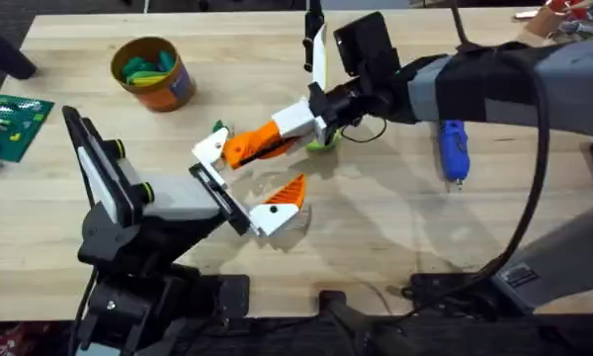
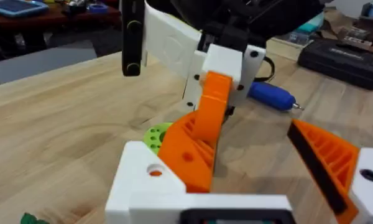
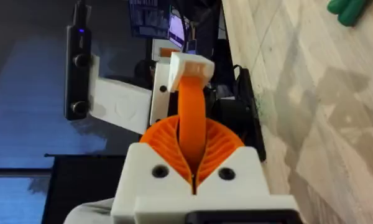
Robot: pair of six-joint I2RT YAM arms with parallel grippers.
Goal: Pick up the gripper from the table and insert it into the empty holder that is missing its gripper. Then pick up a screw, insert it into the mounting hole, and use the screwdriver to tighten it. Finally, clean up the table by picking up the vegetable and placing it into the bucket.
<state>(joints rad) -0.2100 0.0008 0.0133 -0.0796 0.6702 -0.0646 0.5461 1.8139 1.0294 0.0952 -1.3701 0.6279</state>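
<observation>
L arm (image 1: 138, 213) fingers apart | R fingers (image 3: 193, 146) pinch gripper (image 1: 262, 141)

No text, label, brand or number can be read anywhere.

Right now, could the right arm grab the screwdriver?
Probably not yet. The right gripper is shut on the gripper at the holder. The screwdriver lies uncovered on the table beside that arm, so once it lets go, likely yes.
</observation>
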